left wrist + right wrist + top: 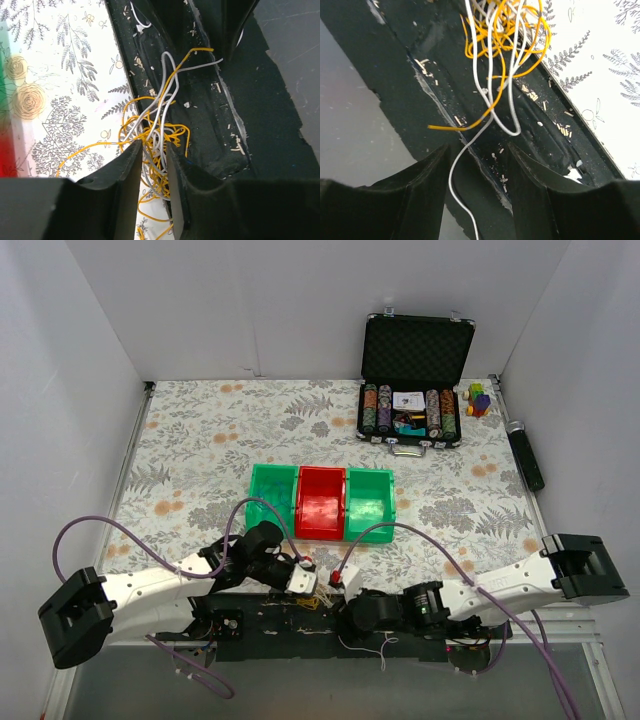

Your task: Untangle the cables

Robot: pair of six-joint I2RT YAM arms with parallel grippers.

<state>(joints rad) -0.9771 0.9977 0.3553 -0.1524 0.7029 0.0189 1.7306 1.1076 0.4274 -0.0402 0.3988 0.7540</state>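
Evidently to anchor the cables (156, 131), knotted at the black base plate's (215, 125) edge, the left gripper (154, 150) is closing on the knot, while the right gripper (479, 152), jaws apart and empty, straddles a white strand (456, 172) over that plate.

Finished in matte black at the left tool (152, 150) and right tool (477, 150): thick, wedge-shaped fingers (120, 170), flat on the inner faces, tapering to the tips. Backed just behind each tool by a white wrist block (298, 582) with a small red mark (308, 563). Followed farther back by rounded black joint housings (262, 540), then long white links (150, 590). Capped at the end farthest from the tool by a boxy black housing (72, 618). Trailed by thin purple hoses (110, 525) looping from behind each tool along the links.
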